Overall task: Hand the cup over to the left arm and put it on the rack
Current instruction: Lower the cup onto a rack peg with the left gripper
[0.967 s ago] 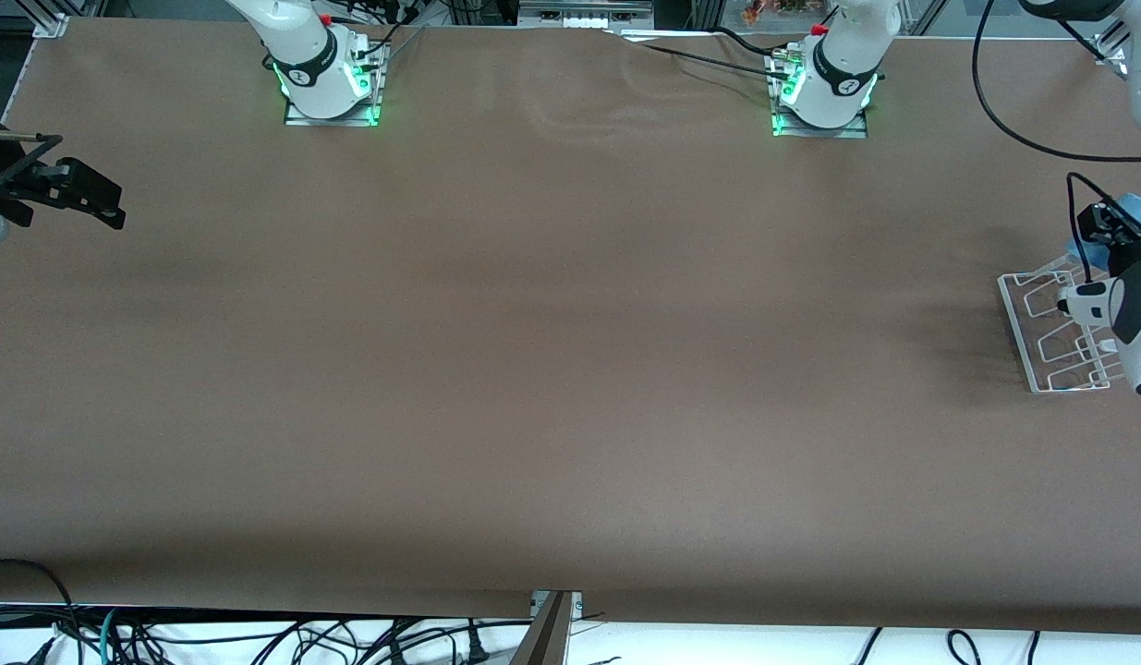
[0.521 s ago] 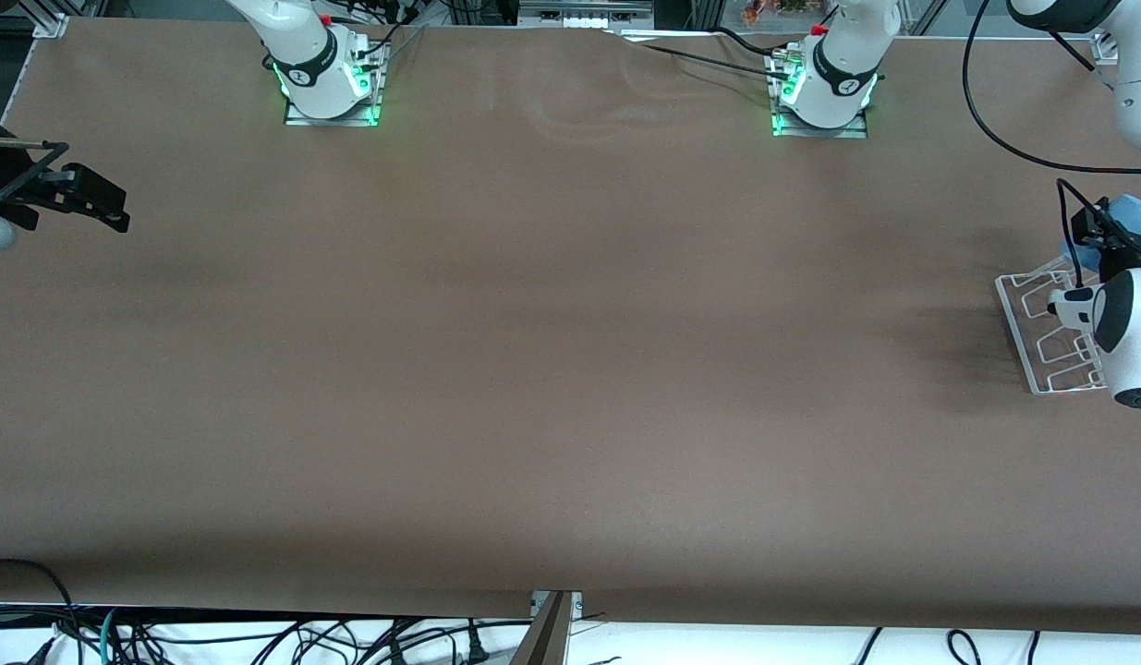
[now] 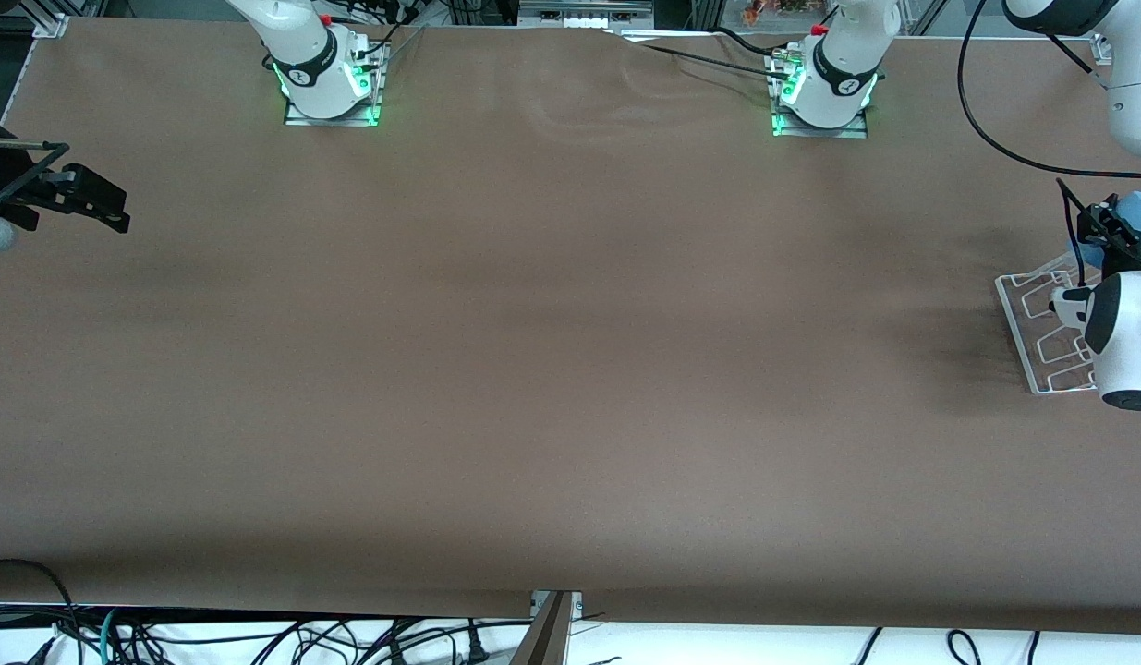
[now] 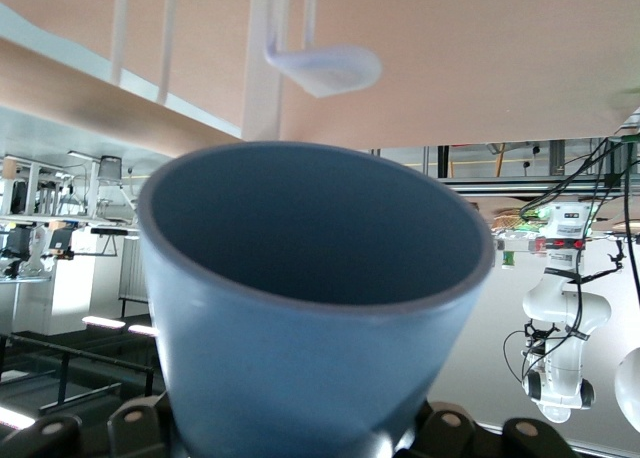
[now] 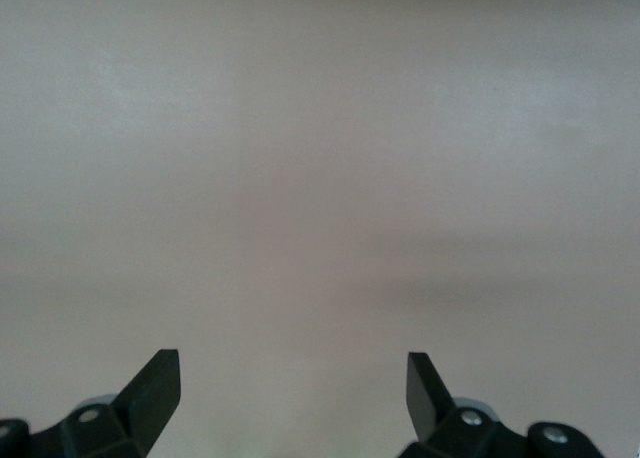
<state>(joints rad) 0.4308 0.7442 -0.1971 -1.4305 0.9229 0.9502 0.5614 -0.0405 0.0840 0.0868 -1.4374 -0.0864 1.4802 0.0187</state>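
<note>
1. Presently, the light-blue cup [image 3: 1139, 214] is held in the left gripper [image 3: 1117, 231] above the rack [image 3: 1027, 314], at the left arm's end of the table [image 3: 552, 351].
2. In the left wrist view, the cup [image 4: 310, 308] is seen with its open mouth turned toward the rack, and its base is clamped between the black fingers [image 4: 130, 428] of the left gripper [image 4: 300, 433].
3. One white-tipped peg [image 4: 322, 68] of the rack [image 4: 150, 68] is seen just beside the cup's rim; whether the two are touching cannot be told.
4. The rack is seen as a clear base with white wire loops, lying on the brown table surface, and part of it is hidden by the white wrist of the left arm [image 3: 1124, 337].
5. A thick black cable [image 3: 986, 111] is looped from the left arm's wrist over the table.
6. The right gripper [image 3: 94, 199] is held over the edge of the table at the right arm's end, where the right arm waits.
7. In the right wrist view, the jaws of the right gripper [image 5: 293, 388] are spread wide, with only bare table surface [image 5: 320, 178] shown between the two fingertips [image 5: 155, 378].
</note>
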